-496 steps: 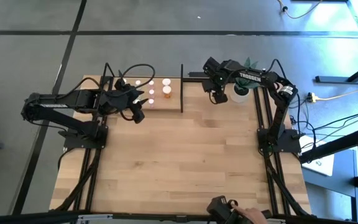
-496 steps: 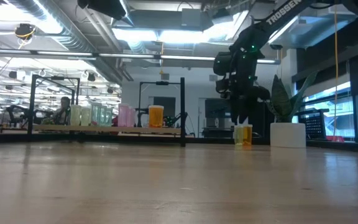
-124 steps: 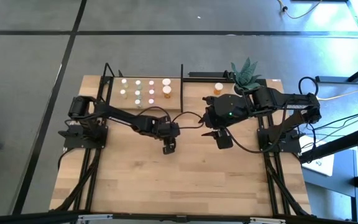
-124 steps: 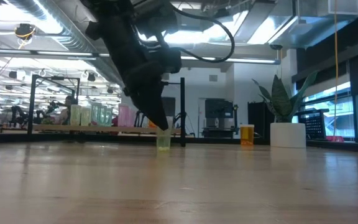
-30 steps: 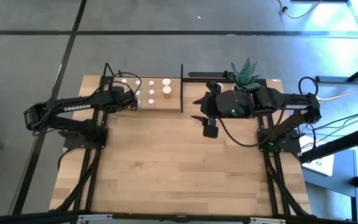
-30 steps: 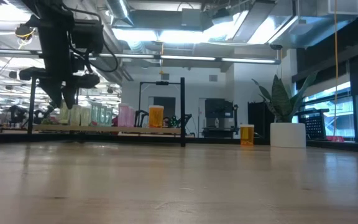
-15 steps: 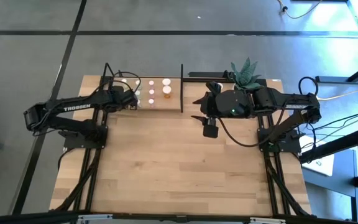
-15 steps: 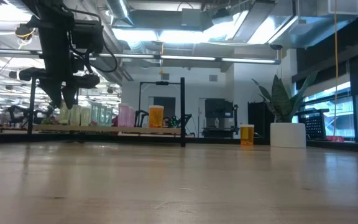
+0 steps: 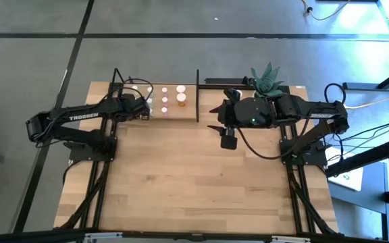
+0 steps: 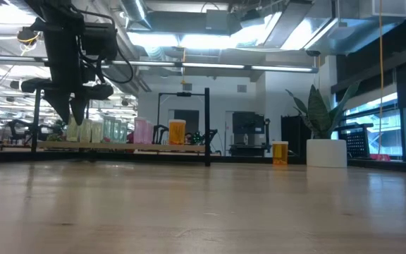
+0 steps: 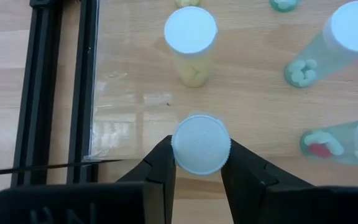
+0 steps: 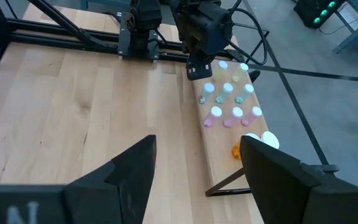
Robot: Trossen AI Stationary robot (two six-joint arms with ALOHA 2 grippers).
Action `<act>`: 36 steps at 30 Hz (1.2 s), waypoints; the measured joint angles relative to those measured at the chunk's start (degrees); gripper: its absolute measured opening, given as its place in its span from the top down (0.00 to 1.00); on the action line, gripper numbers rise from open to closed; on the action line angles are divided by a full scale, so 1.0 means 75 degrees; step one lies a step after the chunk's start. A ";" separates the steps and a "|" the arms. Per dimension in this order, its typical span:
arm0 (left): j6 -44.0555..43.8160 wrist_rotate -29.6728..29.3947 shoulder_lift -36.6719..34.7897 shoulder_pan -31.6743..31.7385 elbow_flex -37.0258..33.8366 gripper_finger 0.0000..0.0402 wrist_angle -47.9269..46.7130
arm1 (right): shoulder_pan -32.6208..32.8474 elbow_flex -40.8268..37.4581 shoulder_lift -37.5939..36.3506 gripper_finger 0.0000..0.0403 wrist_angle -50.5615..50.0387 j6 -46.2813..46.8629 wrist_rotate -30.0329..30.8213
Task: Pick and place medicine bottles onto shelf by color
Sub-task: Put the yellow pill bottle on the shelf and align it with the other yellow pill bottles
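White cap of a bottle (image 11: pixel 201 143) sits pinched between the left gripper (image 11: pixel 199 163) fingers, over the shelf (image 9: pixel 189 101) end nearest the left arm (about 10 o'clock on the table (image 9: pixel 194 175)). Other bottles (image 9: pixel 165 100) stand in rows on the shelf. One orange bottle (image 10: pixel 279 152) stands off it, beside the plant pot (image 10: pixel 326 152), about 1 o'clock. Right gripper (image 9: pixel 227 138) hovers mid-table, fingers spread, holding nothing.
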 joint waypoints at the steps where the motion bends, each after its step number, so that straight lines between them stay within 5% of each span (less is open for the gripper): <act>1: 0.0000 0.0009 0.0000 0.0000 0.0000 0.77 0.0000 | 0.0000 0.0000 0.0000 0.42 0.0000 -0.0012 0.0000; 36: -0.0684 -0.0391 0.0000 0.0000 0.0000 0.71 0.0015 | 0.0000 0.0000 0.0000 0.42 -0.0001 -0.0001 0.0003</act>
